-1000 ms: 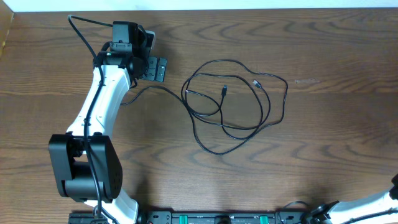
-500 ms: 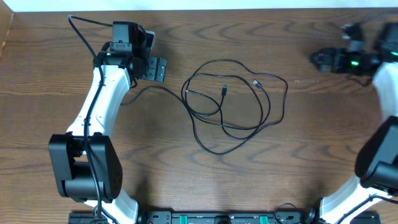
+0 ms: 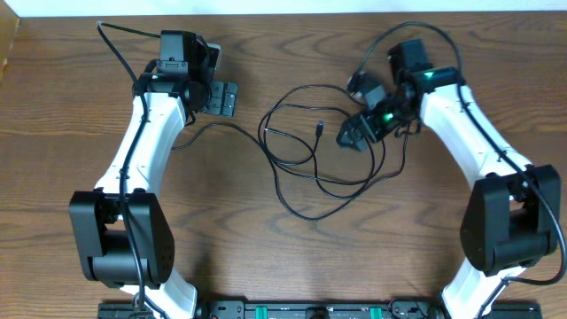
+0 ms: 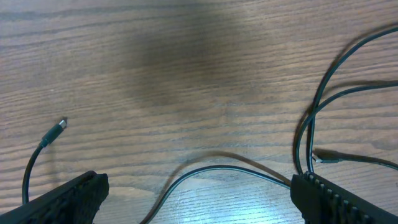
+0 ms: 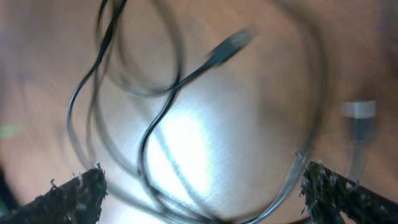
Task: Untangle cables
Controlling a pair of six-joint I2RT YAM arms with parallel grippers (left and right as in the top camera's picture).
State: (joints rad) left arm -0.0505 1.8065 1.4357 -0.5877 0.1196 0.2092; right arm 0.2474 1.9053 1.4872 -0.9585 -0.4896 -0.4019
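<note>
Cables: black loops tangled at the middle of the wooden table
Right gripper: jaws wide apart, gripping nothing, above table's middle, over the loops' right side
Left gripper: jaws wide apart, empty, toward table's far left
Plug: loose end, table's middle, inside loops

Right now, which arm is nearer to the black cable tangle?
Right. The right arm's fingers are over the right side of the cable tangle, open. The left arm's fingers are off to its left, clear of the loops and also open.
</note>
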